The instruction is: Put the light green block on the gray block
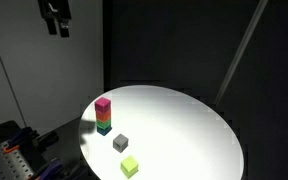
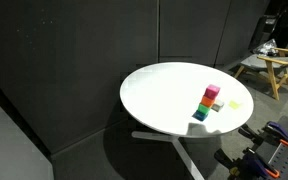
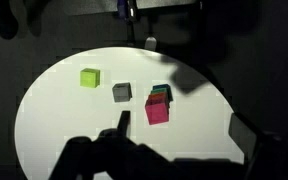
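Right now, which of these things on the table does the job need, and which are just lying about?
Needed for the job:
- green block
- gray block

Just lying about:
- stack of coloured blocks, pink on top, standing apart from the other two
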Controlling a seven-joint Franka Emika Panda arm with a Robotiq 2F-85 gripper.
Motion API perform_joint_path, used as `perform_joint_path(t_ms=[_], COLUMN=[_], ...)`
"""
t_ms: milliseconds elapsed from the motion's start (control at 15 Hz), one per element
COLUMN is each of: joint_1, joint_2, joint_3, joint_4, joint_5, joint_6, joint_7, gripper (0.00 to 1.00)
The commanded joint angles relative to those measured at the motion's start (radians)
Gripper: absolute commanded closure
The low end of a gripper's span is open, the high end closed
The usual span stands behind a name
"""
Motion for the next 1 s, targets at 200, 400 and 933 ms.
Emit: perform_joint_path(t_ms=[200,400,933], joint_1=[0.008,0.007,-0.008], joint_2=[0.0,0.005,0.01], joint_3=[-0.006,-0.014,-0.093], joint_4=[0.003,0.008,0.015], joint_5=[-0.004,0.006,0.046], joint_6=[-0.003,0.002,0.032], joint_7=[0.004,0.004,-0.012], gripper=[0.0,0.0,0.0])
